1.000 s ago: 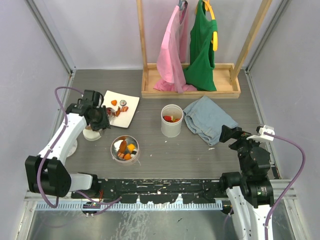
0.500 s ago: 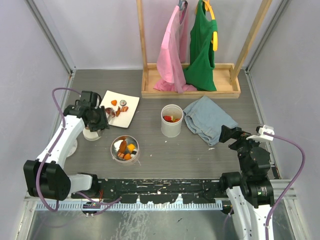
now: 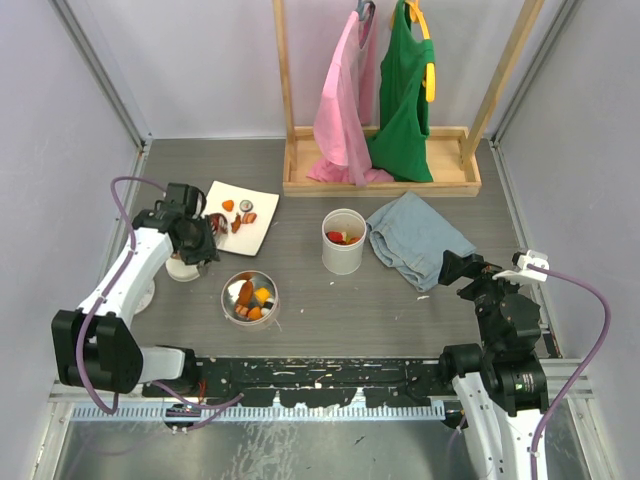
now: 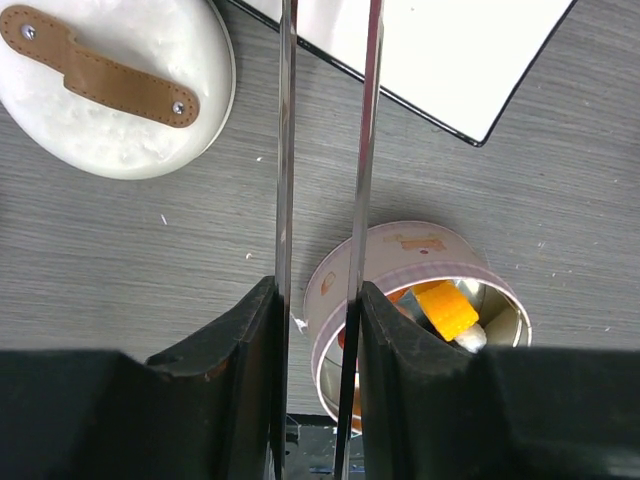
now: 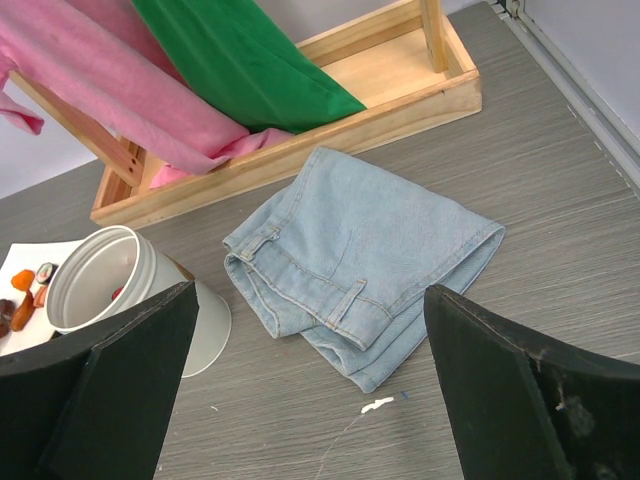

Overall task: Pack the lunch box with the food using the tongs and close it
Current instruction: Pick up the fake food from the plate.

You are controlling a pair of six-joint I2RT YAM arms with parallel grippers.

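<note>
Left gripper [image 4: 316,305] is clenched on the long slim grey metal tongs [image 4: 285,150]. One thin arm lies against the inside of each finger. Both arms run forward, side by side with a gap between them, and reach over the white square plate [image 4: 450,50] at the top edge of the wrist view. Right gripper [image 3: 461,269] has its jaws spread wide and holds nothing. It is above the right side of the counter, well apart from the task items.

1. Grey wood-grain counter [image 3: 300,180]: carries all items.
2. Wooden garment rack [image 3: 380,185]: stands at the far edge, with a pink garment [image 3: 340,110] and a green garment [image 3: 400,100] hanging on it.
3. Folded light-blue denim jeans [image 5: 365,270]: lie in front of the rack, just beside the white cylindrical container [image 3: 343,255], which holds red and yellow pieces.
4. Plate: lies left of the container, just beside the left gripper.
5. Round metal lunch box [image 4: 400,245]: open, on the counter on the near side of the plate.
6. White round lid with a brown leather strap [image 4: 110,90]: lies flat on the counter left of the lunch box, apart from it.
7. Food: small orange, red and dark brown pieces [image 3: 228,205] lie on the plate. Further pieces lie in the lunch box, including an orange one [image 4: 447,308].
</note>
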